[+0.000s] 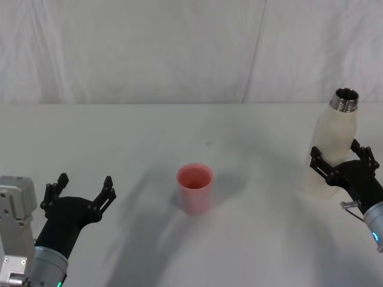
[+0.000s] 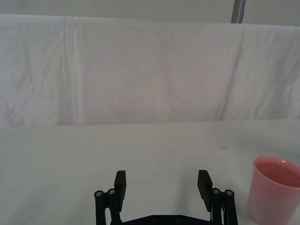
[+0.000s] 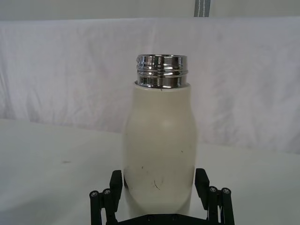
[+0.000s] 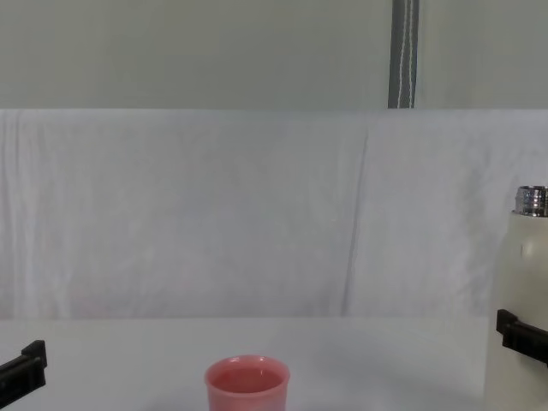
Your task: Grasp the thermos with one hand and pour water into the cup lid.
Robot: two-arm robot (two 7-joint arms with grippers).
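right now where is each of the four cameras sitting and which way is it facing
Head view: high, looking down at the table; both arms show, left gripper open, right gripper around the thermos.
Chest view: low, looking level across the table; fingertips at both edges.
Left wrist view: behind the open left gripper, facing the white backdrop, the cup lid beside it.
Right wrist view: behind the right gripper, facing the thermos standing between its fingers.
Shared: head and chest views both see the cup lid and the thermos.

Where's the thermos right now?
The thermos stands upright at the table's right side, between the open right gripper's fingers, well right of the cup lid.
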